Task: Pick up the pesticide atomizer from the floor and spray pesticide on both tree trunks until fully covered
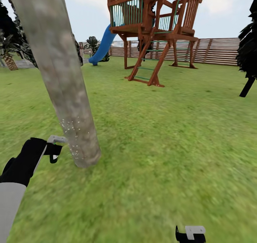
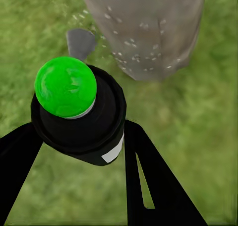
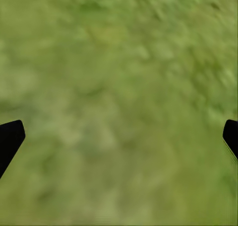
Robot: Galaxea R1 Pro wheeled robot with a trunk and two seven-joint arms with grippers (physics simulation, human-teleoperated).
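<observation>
We see the pesticide atomizer [image 2: 82, 119], a small black bottle with a white band and a bright green tip, held just beside the tree trunk [image 1: 60, 82]. The trunk is thick, grey-brown, mottled, dotted low down with fine white specks, rising from the lawn [image 1: 171, 136].

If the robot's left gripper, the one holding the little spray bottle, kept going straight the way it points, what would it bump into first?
Most likely the base of the tree trunk: the left gripper and its pesticide atomizer aim at its speckled foot just ahead, though they might meet the lawn first.
</observation>
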